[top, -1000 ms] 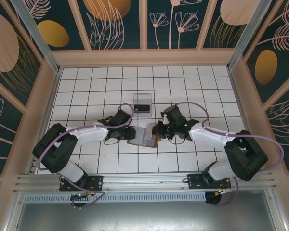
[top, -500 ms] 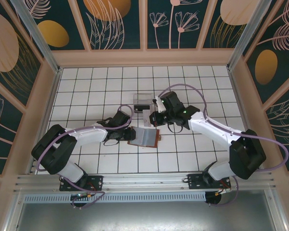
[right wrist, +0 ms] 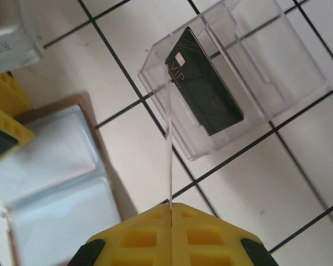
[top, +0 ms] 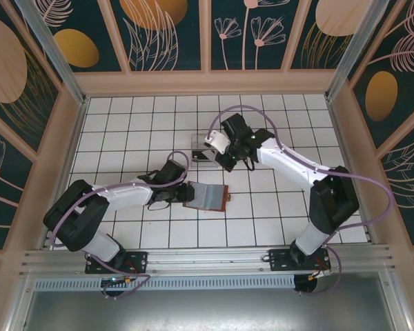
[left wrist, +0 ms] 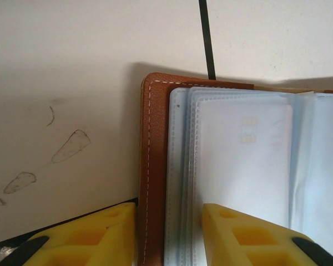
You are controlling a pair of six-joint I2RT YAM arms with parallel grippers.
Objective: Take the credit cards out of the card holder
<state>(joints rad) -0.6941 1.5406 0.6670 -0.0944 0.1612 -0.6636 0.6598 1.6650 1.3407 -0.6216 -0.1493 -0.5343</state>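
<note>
A white tiled table (top: 276, 207) seen from above, with two robot arms reaching in from the bottom edge.

Just below the middle of the frame lies the card holder (top: 208, 195), open flat, its brown leather cover down and its pale grey-blue plastic sleeves (left wrist: 238, 144) facing up. A pale card can be made out in one of the sleeves that show.

The left gripper (top: 183, 192) sits at the holder's left edge with its jaws partly apart. In its wrist view one yellow finger (left wrist: 250, 233) rests on the sleeves and the other stands on the table just beside the stitched leather edge.

Above the holder, near the middle of the frame, stands a clear tray (right wrist: 277, 61). One dark card (right wrist: 205, 91) marked VIP lies inside it.

The right gripper (right wrist: 171, 213) hovers just beside the tray, jaws closed on a thin card (right wrist: 170, 149) seen edge-on, which points toward the tray's near wall.
</note>
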